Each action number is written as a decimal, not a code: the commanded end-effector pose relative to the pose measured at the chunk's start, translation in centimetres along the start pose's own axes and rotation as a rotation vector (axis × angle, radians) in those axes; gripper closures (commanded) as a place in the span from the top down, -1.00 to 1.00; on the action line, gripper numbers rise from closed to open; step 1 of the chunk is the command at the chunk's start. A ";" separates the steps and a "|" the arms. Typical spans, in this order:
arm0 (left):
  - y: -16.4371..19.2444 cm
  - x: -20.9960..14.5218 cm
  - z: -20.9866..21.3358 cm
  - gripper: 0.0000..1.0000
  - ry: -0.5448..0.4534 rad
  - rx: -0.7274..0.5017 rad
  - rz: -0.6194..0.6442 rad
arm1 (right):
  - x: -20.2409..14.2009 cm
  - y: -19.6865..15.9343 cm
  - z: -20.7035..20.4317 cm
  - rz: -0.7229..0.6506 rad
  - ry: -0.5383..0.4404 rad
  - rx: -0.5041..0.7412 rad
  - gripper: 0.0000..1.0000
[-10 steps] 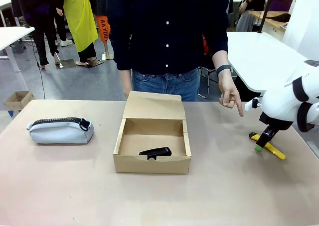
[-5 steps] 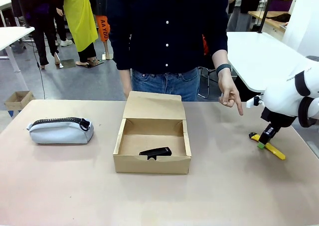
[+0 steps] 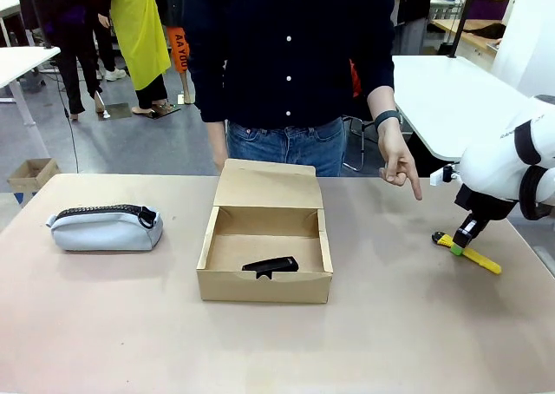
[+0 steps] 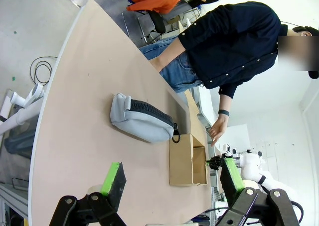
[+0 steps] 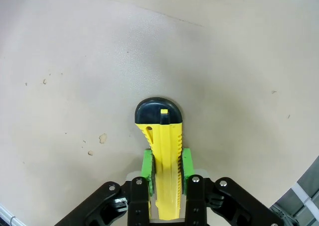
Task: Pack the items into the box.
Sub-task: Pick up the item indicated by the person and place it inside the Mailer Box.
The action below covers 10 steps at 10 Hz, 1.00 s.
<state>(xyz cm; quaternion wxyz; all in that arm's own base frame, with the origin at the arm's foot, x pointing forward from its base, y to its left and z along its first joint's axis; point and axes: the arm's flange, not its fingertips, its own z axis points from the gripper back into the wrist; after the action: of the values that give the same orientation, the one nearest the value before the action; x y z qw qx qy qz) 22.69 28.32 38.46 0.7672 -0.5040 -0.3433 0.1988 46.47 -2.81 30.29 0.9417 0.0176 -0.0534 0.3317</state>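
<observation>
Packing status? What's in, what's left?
Done: black stapler-like tool lies in the box. In hand: right gripper shut on the yellow utility knife, right of the box. To do: pouch on the table left of the box; left gripper open, holding nothing.

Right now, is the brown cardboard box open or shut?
Open: the brown cardboard box has its lid flap up, showing a small black tool inside.
</observation>
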 end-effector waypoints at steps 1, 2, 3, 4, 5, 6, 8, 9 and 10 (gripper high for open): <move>-0.1 -0.1 -0.1 1.00 -0.014 -0.021 -0.017 | -0.7 0.2 -0.7 0.004 -0.004 0.042 -1.00; -0.1 -0.1 -0.1 1.00 -0.014 -0.021 -0.017 | -0.7 0.2 -0.6 0.004 -0.004 0.040 -1.00; -0.1 -0.1 -0.1 1.00 -0.014 -0.021 -0.017 | -0.7 0.2 -0.4 0.004 -0.002 0.036 -1.00; -0.1 -0.1 -0.1 1.00 -0.014 -0.021 -0.017 | -0.8 0.2 0.7 0.004 0.000 0.023 -1.00; -0.1 -0.1 -0.1 1.00 -0.014 -0.021 -0.017 | -1.0 0.6 3.0 -0.010 0.015 0.009 -1.00; -0.1 -0.1 -0.1 1.00 -0.014 -0.021 -0.017 | -1.3 1.5 6.4 -0.024 0.049 0.020 -1.00; -0.1 -0.1 -0.1 1.00 -0.014 -0.021 -0.017 | -3.3 4.3 13.6 -0.050 0.104 0.045 -1.00; -0.1 -0.1 -0.1 1.00 -0.014 -0.021 -0.017 | -4.4 5.6 15.4 -0.054 0.084 0.047 -1.00; -0.1 -0.1 -0.1 1.00 -0.014 -0.021 -0.017 | -4.9 5.5 15.2 -0.141 0.044 0.051 -1.00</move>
<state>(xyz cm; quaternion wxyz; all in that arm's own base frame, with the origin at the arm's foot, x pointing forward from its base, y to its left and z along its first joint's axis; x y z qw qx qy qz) 22.68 28.33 38.48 0.7671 -0.5039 -0.3437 0.1988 38.08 -2.75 45.65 0.9536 0.0320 -0.0092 0.2991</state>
